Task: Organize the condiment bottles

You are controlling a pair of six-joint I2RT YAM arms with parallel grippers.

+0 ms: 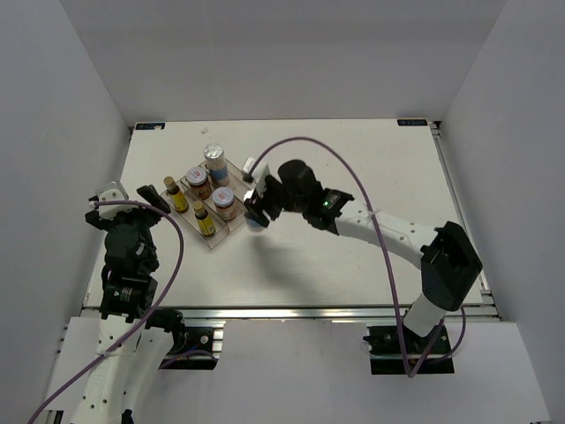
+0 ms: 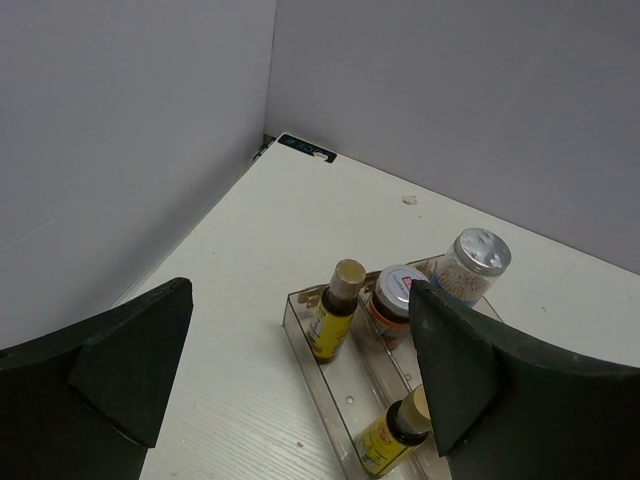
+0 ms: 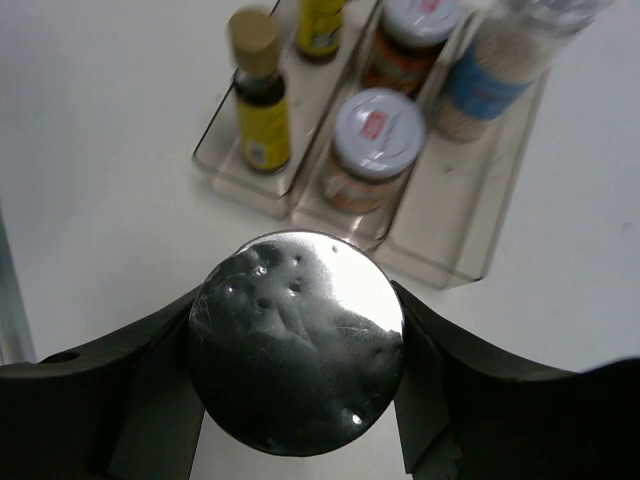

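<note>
The silver-lidded jar (image 3: 295,340) is clamped in the right gripper (image 1: 256,212), just short of the tray (image 3: 440,268) at its near end. It seems to be lifted off the surface (image 1: 353,256), though no view shows its base. The vacant slot (image 3: 445,215) lies just ahead, in front of the other silver-lidded jar (image 3: 495,70). The jar should be carried level over the wall, centred, then lowered straight without nudging the squat jar (image 3: 375,140) alongside. The left gripper (image 2: 305,370) hangs wide open, holding nothing.

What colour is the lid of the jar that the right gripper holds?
The lid is shiny silver, seen best in the right wrist view.
</note>
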